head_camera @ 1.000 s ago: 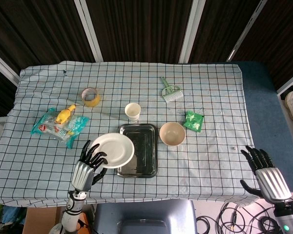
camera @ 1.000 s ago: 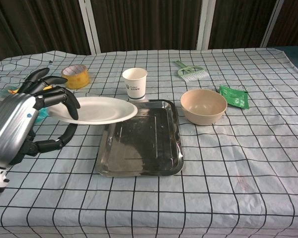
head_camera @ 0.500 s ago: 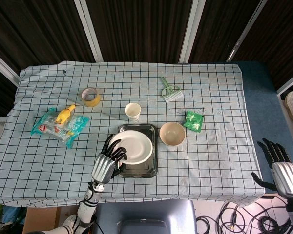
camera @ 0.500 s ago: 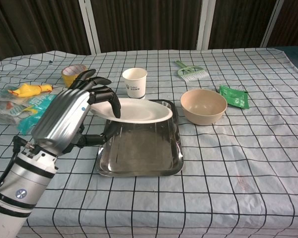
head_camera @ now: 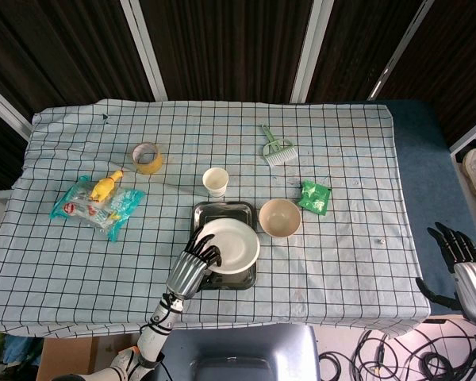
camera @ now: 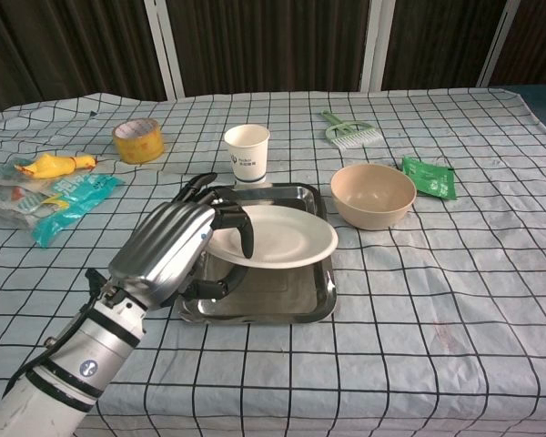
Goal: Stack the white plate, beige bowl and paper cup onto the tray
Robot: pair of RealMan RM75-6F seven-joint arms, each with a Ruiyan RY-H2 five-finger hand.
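I am gripping the white plate [camera: 275, 241] by its near-left rim with my left robot hand [camera: 175, 248], holding it over the tray [camera: 311, 295]. My right robot hand [head_camera: 466, 274] is hanging off the desk's [camera: 455, 309] right edge, fingers spread, holding nothing. The beige bowl [camera: 373, 195] and paper cup [camera: 247, 153] are standing on the checked cloth beyond; dark curtains are hanging behind.

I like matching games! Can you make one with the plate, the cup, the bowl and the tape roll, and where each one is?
Things:
1. white plate
2. paper cup
3. beige bowl
4. yellow tape roll

Places:
A. on the cloth right of the tray
B. far back left, near the snack bags
C. held over the tray by the left robot hand
D. just behind the tray

Pairs: 1-C, 2-D, 3-A, 4-B
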